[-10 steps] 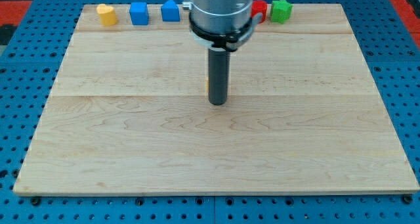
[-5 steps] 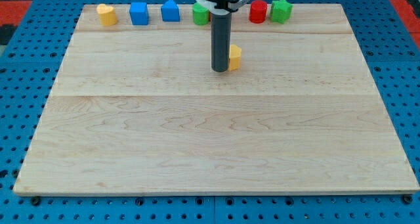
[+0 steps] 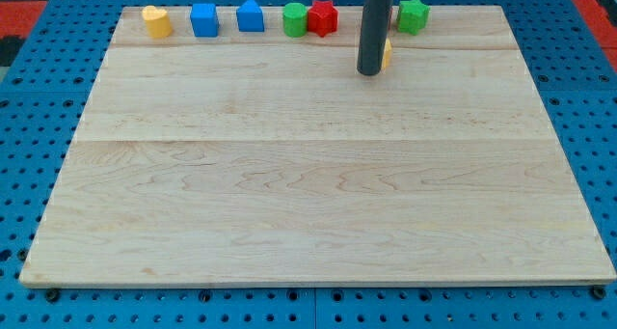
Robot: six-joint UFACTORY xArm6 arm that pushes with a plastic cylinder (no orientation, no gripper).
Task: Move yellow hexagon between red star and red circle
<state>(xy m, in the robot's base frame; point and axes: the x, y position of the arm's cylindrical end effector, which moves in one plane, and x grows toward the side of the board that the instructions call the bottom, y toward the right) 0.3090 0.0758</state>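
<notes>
Dark and straight, the rod carries no jaws at all, so nothing is open, shut or held; my tip (image 3: 369,72) rests on the wooden board (image 3: 308,194) near the view's top, right of centre; touching it, as far as can be told, on the view's right side is the yellow hexagon (image 3: 386,52), of which only a thin sliver shows past the rod; its shape cannot be confirmed from that sliver. Above and to the view's left sits the red star (image 3: 323,18), just beside a green block (image 3: 295,20); the red circle appears hidden behind the rod, so its exact place cannot be told; a green block (image 3: 414,14) stands further to the view's right. Along the top edge, well to the left, are a yellow block (image 3: 156,21), a blue square block (image 3: 203,20) and a blue house-shaped block (image 3: 251,16).

Judging from this, the hexagon sits just below the row, close to the gap it must enter; doing this well would mean bringing my tip under the block and nudging it upward in short strokes, keeping the push centred so it does not swivel aside; the risk is knocking the star or the hidden circle out of line.
</notes>
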